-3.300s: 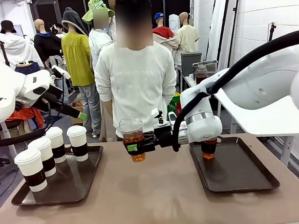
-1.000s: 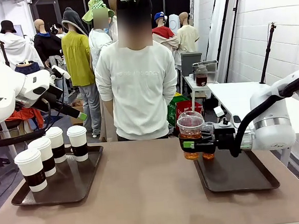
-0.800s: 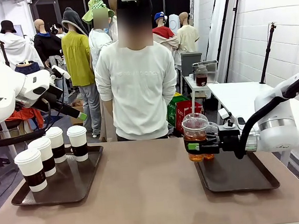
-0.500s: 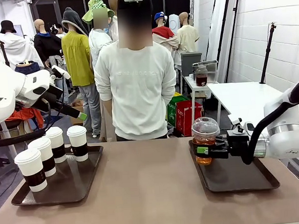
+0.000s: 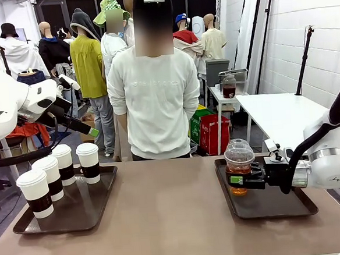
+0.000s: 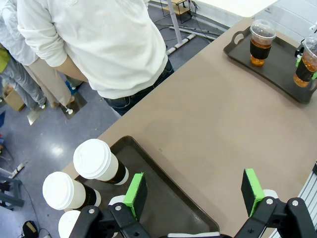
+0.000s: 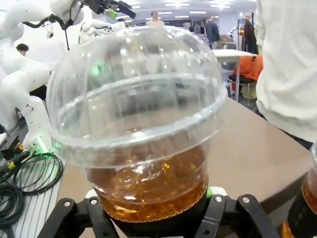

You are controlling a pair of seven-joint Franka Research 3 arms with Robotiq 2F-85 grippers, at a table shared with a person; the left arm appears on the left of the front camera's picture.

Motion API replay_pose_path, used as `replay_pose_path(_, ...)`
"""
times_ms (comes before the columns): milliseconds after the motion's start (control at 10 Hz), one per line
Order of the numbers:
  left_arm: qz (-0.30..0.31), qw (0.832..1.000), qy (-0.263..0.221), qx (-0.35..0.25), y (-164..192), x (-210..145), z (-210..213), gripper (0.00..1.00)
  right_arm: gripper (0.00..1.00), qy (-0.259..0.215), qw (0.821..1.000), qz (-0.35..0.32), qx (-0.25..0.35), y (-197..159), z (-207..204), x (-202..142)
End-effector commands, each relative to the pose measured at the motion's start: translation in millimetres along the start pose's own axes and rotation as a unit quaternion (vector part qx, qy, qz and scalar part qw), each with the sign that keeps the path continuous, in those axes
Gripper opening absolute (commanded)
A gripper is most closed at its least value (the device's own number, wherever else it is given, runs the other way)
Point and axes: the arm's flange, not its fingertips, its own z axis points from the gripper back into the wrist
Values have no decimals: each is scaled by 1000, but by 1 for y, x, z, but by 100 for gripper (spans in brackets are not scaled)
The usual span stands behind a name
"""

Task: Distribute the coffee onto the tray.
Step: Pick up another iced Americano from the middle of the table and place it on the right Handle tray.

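My right gripper [image 5: 239, 180] is shut on a clear dome-lidded cup of coffee [image 5: 239, 168], held upright low over the near-left part of the right tray [image 5: 275, 206]; I cannot tell whether it touches. Close up, that cup [image 7: 136, 129] sits between the jaws. A second clear cup [image 6: 261, 42] stands at the tray's [image 6: 277, 82] far end, beside the held cup [image 6: 307, 58]. Several white lidded cups with brown sleeves [image 5: 50, 178] stand on the left tray [image 5: 77, 214]. My left gripper [image 5: 82, 110] hangs open above them, its green pads [image 6: 134, 195] spread over that tray's edge.
A person in a white sweater [image 5: 153, 99] stands at the far side of the table, arms held back. The brown tabletop [image 5: 170, 215] lies bare between the two trays. A white side table [image 5: 274, 111] stands behind the right arm.
My right gripper has carried the clear cup rightward and lower, from between the trays to over the right tray. The left arm and the paper cups have not moved.
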Motion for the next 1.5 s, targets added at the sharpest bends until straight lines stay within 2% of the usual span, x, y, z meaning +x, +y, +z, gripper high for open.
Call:
replay_pose_path(0, 3, 1000, 0, -4, 2, -1, 0, 100, 65, -4, 1000, 1, -14, -17, 6, -6)
replay_pose_path(200, 3, 1000, 0, -4, 2, -1, 0, 100, 65, 2, 999, -10, -34, -25, 13, -19)
replay_pose_path(900, 3, 1000, 0, -4, 2, -1, 0, 100, 65, -35, 996, -22, -73, -41, 29, -65)
replay_pose_path(1300, 3, 1000, 0, -4, 2, -1, 0, 100, 65, -42, 996, -36, -71, -43, 29, -78)
replay_pose_path(1400, 3, 1000, 0, -4, 2, -1, 0, 100, 77, -38, 996, -44, -72, -43, 29, -78)
